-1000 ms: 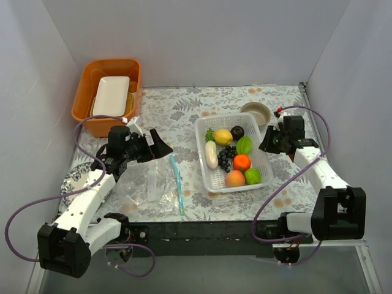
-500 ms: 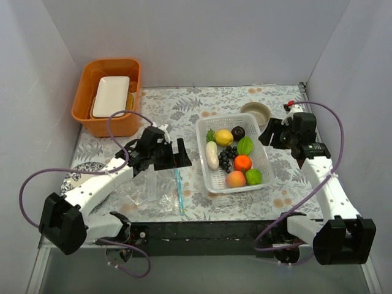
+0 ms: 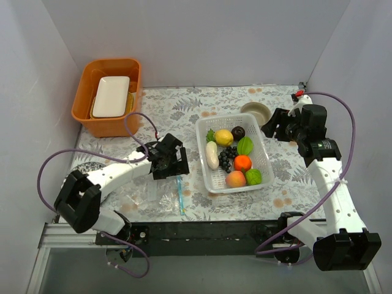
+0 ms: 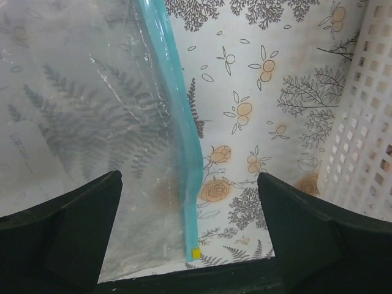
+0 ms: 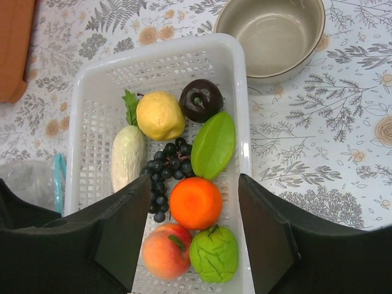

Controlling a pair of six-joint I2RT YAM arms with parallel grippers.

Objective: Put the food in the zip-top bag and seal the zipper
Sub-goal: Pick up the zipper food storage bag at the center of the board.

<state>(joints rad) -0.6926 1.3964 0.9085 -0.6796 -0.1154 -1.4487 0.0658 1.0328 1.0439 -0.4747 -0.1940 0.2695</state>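
The food lies in a white perforated basket [image 3: 264,160]: lemon [image 5: 160,114], plum [image 5: 201,100], grapes [image 5: 165,168], white oblong [image 5: 128,157], orange [image 5: 196,203], peach [image 5: 166,251] and two green pieces [image 5: 214,144]. The clear zip-top bag [image 3: 147,184] lies flat left of the basket, its teal zipper [image 4: 177,122] towards the basket. My left gripper [image 3: 171,162] hangs open over the zipper's far end, empty; in its wrist view [image 4: 190,239] the strip runs between the jaws. My right gripper [image 3: 278,125] is open and empty above the basket's right side [image 5: 193,226].
An orange bin [image 3: 82,104] holding a white dish [image 3: 111,96] stands at the back left. A beige bowl [image 3: 256,113] sits behind the basket. A patterned plate [image 3: 76,177] lies at the left edge. Grey walls close in on both sides.
My left arm has swung right and lowered over the bag's zipper beside the basket. My right arm has lifted and drawn back towards the right wall. The food has not moved.
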